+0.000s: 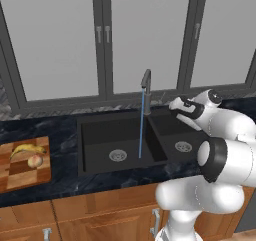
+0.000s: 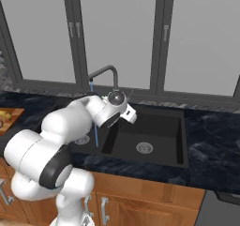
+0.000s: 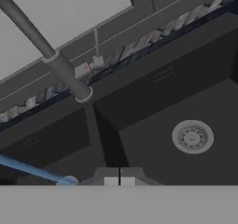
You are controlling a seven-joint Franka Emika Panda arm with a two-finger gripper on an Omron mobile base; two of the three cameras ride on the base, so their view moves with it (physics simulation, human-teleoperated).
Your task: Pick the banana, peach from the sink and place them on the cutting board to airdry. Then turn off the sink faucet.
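Hand view: the gripper (image 3: 119, 181), fingers pressed together and holding nothing, hangs over the black sink (image 3: 153, 107) near the faucet (image 3: 60, 67).
Water (image 1: 141, 130) runs from the faucet into the left basin; the banana (image 1: 27, 149) and peach (image 1: 35, 160) lie touching on the cutting board (image 1: 20, 177), left of the sink.

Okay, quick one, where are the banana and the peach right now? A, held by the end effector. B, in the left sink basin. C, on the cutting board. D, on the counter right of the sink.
C: in the left base view the banana and the peach both lie on the cutting board.
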